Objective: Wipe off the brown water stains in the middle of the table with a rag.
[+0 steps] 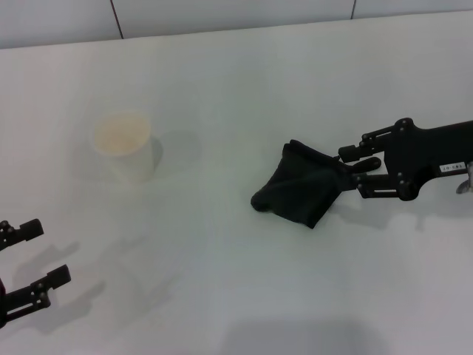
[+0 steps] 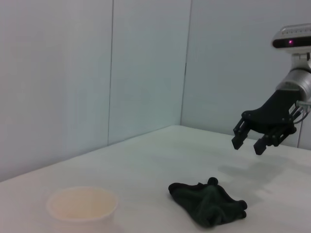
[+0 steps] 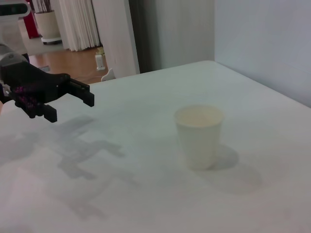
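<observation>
The black rag lies crumpled on the white table, right of the middle. It also shows in the left wrist view. My right gripper is open beside the rag's right edge. In the left wrist view the right gripper hovers above the table, clear of the rag and holding nothing. My left gripper is open and empty at the near left; the right wrist view also shows it. No brown stain shows in any view.
A white paper cup stands upright at the left middle of the table, also seen in the left wrist view and the right wrist view. Walls stand beyond the table's far edge.
</observation>
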